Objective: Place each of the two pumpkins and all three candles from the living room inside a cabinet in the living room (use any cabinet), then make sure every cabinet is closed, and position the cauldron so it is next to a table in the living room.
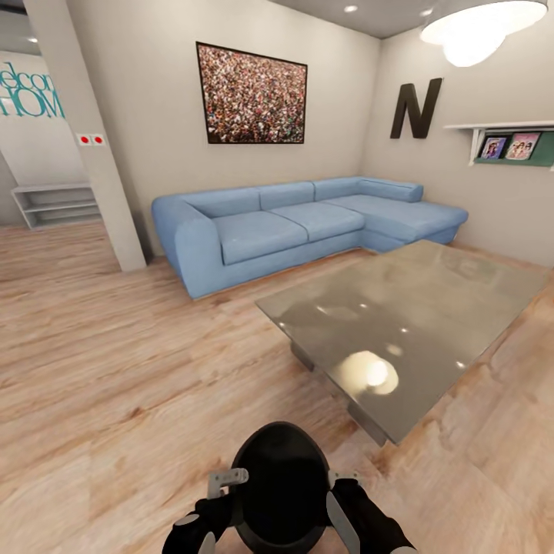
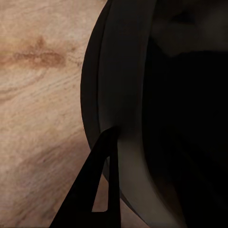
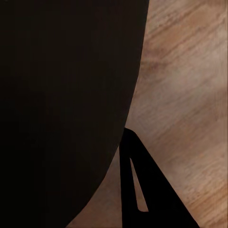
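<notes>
The cauldron (image 1: 281, 481), a black round pot, hangs low over the wood floor right in front of me, between my two grippers. My left gripper (image 1: 228, 483) clamps its left rim and my right gripper (image 1: 338, 492) its right rim. In the left wrist view one dark finger (image 2: 95, 185) lies against the cauldron's (image 2: 142, 95) outer wall. In the right wrist view a finger (image 3: 142, 190) lies beside the cauldron's black side (image 3: 61, 95). The grey glossy table (image 1: 408, 323) stands just ahead to the right, its near corner close to the cauldron. The pumpkins, candles and cabinet are out of view.
A blue corner sofa (image 1: 300, 223) runs along the far wall behind the table. A white pillar (image 1: 85, 138) rises at the left, with low grey shelves (image 1: 58, 204) beyond it. Open wood floor (image 1: 123, 369) lies ahead and to the left.
</notes>
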